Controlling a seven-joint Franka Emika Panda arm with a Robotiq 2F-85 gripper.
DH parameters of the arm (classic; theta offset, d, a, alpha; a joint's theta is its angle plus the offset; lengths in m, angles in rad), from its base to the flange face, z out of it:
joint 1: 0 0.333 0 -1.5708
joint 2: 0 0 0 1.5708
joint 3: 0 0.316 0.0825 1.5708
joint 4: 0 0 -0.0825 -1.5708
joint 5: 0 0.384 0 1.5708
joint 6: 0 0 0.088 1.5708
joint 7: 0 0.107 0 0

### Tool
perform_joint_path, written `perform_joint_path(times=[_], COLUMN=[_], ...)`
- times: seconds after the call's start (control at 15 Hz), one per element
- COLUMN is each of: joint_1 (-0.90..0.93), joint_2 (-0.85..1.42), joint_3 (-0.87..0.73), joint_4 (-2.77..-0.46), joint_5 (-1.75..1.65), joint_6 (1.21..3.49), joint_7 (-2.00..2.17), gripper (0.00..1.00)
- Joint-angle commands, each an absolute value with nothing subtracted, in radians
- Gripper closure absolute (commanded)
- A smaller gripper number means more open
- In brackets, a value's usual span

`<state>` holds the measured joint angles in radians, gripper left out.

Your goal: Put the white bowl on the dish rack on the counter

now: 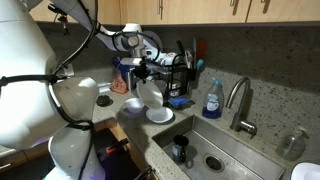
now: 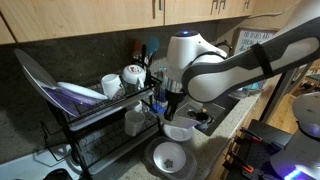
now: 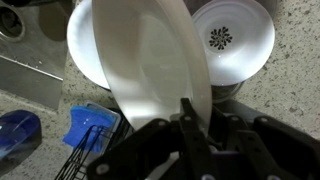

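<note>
Your claw (image 3: 186,112) is closed on the rim of the white bowl (image 3: 150,70), its fingers pinching the edge from either side. You hold the bowl tipped up on edge, so in the wrist view it fills the middle of the picture as a tall pale oval.

In an exterior view the white bowl (image 1: 150,95) hangs below the claw (image 1: 143,78), off the table (image 1: 128,118), just in front of the dish rack (image 1: 172,72) and to the left of it. It is outside the rack, not on either tier.

Beneath the bowl two shallow dishes sit on the table. The plain white dish (image 3: 82,45) is on the left in the wrist view, partly hidden behind the bowl. The dish with a dark pattern at its centre (image 3: 232,40) is on the right. I cannot tell whether the bowl's lower edge touches either one.

To the right in the exterior view lie the steel sink (image 1: 215,150), its faucet (image 1: 238,103) and a blue bottle (image 1: 212,100). In the opposite exterior view the dish rack (image 2: 95,118) stands at the left, with a large plate (image 2: 35,75) leaning in it.
</note>
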<state>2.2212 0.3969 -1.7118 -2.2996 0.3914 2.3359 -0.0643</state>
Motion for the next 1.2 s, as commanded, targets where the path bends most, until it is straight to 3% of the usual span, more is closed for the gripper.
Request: perform_joint_path(times=[0.0,1.13], joint_1=[2.185,1.996], joint_2=[0.354,0.325], joint_3=[-1.678,-1.502], joint_4=[-2.301,-2.349], joint_5=[0.350,0.232], joint_6=[2.390,2.492], joint_7=[-0.005,0.144], gripper=[0.96,0.96])
